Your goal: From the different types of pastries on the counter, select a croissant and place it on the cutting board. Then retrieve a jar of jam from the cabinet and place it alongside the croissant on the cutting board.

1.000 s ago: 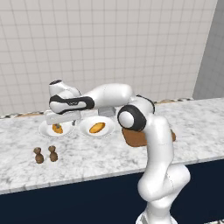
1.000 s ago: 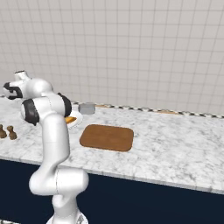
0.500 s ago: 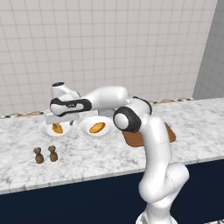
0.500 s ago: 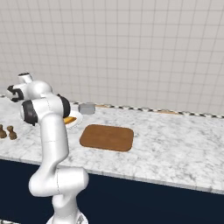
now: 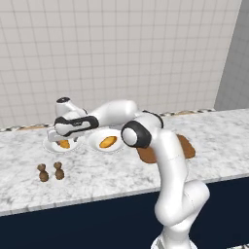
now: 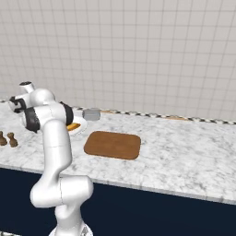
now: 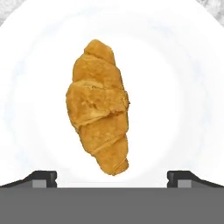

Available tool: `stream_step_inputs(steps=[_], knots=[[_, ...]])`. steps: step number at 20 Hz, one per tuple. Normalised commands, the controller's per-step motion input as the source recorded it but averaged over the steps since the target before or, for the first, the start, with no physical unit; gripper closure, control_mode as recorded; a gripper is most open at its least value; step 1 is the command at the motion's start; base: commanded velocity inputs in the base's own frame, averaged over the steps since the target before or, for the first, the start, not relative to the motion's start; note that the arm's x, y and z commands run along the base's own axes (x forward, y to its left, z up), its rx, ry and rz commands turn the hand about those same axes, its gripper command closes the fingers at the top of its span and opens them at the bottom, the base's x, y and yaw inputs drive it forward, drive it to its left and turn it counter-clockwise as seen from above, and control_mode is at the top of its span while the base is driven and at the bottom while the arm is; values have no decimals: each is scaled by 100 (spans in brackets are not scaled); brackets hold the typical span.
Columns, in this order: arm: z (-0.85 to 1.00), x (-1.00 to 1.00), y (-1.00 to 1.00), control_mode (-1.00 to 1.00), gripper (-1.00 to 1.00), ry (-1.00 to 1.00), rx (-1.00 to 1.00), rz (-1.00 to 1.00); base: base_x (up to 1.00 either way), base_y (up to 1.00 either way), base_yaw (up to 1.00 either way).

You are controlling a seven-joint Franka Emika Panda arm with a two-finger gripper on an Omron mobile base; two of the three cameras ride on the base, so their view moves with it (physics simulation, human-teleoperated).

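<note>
The croissant (image 7: 100,107) lies golden-brown in the middle of a round white plate (image 7: 183,87), its length running up the hand view. My gripper (image 7: 112,178) is open, one dark fingertip (image 7: 41,177) on each side, wider apart than the pastry. In the left base view the gripper (image 5: 59,137) hangs just above the croissant (image 5: 64,144) on the leftmost plate (image 5: 48,145). The reddish-brown cutting board (image 6: 113,144) lies bare on the counter (image 6: 184,156), well to the right. The jar of jam and the cabinet are out of view.
A longer golden pastry (image 5: 108,142) sits on a second white plate (image 5: 95,146) just right of the first. Two dark brown shakers (image 5: 43,172) (image 5: 59,170) stand nearer the counter's front edge. A small grey object (image 6: 91,114) sits by the tiled wall.
The hand has come down a little over the left plate, closer to the croissant. The jaws stayed wide apart, and nothing on the counter moved.
</note>
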Motion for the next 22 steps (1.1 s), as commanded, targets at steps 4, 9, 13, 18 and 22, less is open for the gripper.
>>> stream_step_inputs(steps=[4,9,13,18,22], knots=[[-19,42,3,-100,-100,0,0,9,0,0,0],[-34,26,11,-100,-100,0,-2,7,0,0,0],[-35,1,55,-100,100,5,0,7,0,0,0],[-3,0,-22,-100,100,0,7,1,0,0,0],[0,-12,-74,-100,100,0,12,-7,0,0,0]])
